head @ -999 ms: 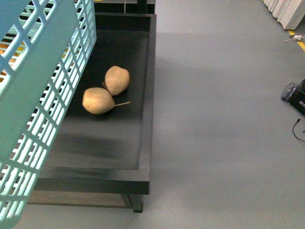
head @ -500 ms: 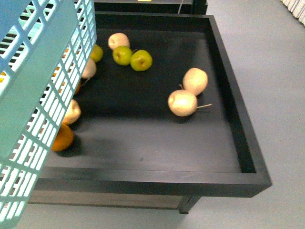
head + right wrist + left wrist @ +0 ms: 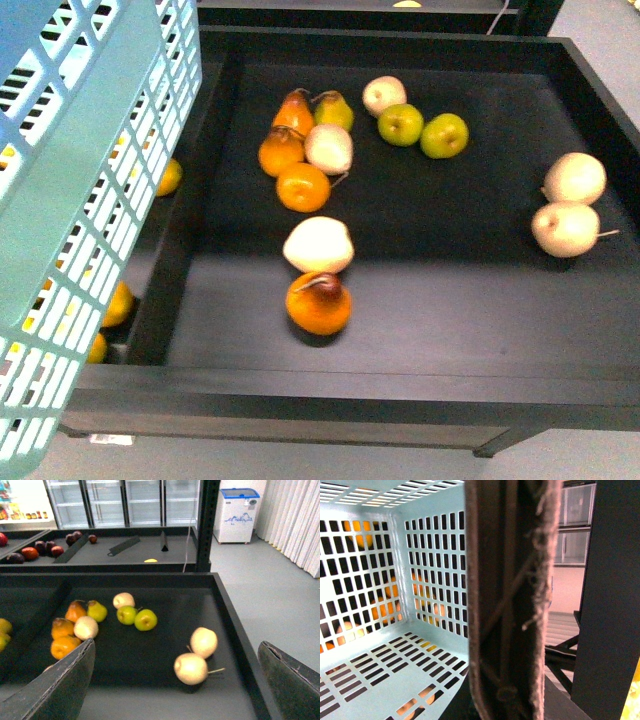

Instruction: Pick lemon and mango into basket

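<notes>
My right gripper [image 3: 176, 650] gapes wide, empty; left gripper [image 3: 520, 605] seems clamped on the basket [image 3: 90, 150] at nine o'clock. No lemon plainly sighted; I'd expect it firm, slippery: grasp its middle

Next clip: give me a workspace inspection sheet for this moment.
Surface: black rimmed tray, holding loose fruit.
Job's things: basket raised at left, visible floor bare; lemon and mango not identifiable.
Clutter: orange fruits, pale fruits, two green apples.
Grippers: right gripper open, empty; left gripper unclear behind the basket handle.
Cables: thin cable by the rear post.
Surroundings: glass-door fridges, chest freezer, grey floor.
</notes>
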{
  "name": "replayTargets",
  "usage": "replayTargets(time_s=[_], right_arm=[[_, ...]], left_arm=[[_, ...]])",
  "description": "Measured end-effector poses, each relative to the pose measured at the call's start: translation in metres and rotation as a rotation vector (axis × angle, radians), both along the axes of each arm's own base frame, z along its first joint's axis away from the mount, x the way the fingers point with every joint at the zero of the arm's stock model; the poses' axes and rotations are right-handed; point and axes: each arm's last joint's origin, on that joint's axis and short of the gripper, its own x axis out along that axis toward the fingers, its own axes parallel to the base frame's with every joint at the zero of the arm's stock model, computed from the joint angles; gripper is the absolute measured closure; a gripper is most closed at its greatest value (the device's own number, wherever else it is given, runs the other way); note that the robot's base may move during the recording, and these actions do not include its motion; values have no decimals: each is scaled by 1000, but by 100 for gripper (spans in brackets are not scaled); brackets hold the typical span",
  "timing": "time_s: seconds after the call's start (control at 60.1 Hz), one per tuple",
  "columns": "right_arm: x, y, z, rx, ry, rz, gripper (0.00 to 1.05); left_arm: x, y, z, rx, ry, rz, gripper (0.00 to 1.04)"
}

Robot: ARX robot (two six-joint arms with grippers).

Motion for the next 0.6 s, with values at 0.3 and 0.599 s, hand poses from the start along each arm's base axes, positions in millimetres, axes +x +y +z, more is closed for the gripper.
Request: replayTargets(time_s=[0.3,0.599], right_arm=[[0,0,0,0,0,0,9],[0,0,0,0,0,0,9]], left_arm=[[0,0,0,0,0,1,99],[0,0,0,1,0,-2,99]])
